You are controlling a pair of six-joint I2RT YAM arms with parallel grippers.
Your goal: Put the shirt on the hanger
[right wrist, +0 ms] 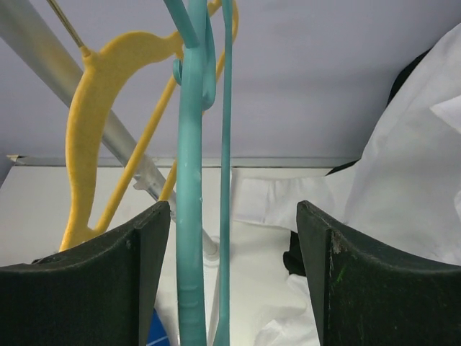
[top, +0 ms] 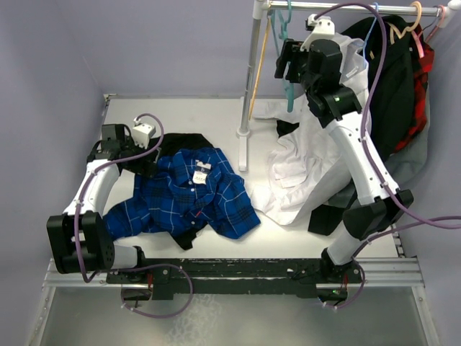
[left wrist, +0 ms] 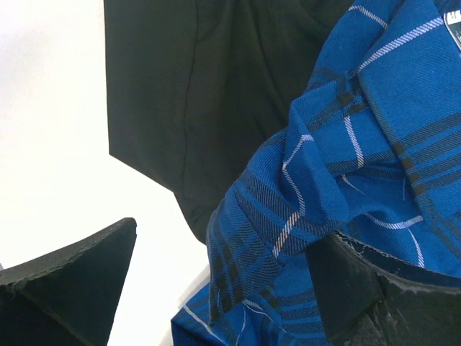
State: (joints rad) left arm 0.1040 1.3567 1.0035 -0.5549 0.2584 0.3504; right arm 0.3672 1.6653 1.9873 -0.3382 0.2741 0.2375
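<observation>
The blue plaid shirt (top: pixel 191 193) lies crumpled on the white table at the left, white neck label up. In the left wrist view a fold of it (left wrist: pixel 338 180) lies between the spread fingers, against the right finger (left wrist: pixel 367 288). My left gripper (top: pixel 146 163) (left wrist: pixel 223 288) is open at the shirt's upper left edge. The teal hanger (top: pixel 289 86) hangs from the rack rail. My right gripper (top: pixel 283 63) (right wrist: pixel 234 288) is open, raised at the rail, and the hanger's thin teal bars (right wrist: pixel 191 187) stand between its fingers, close to the left one.
A black garment (top: pixel 184 141) (left wrist: pixel 202 94) lies under the plaid shirt. A white shirt (top: pixel 302 166) is spread right of the rack pole (top: pixel 252 72). A yellow hanger (top: pixel 259 65) (right wrist: pixel 94 122) hangs beside the teal one. Dark and red clothes (top: pixel 400 79) hang at the right.
</observation>
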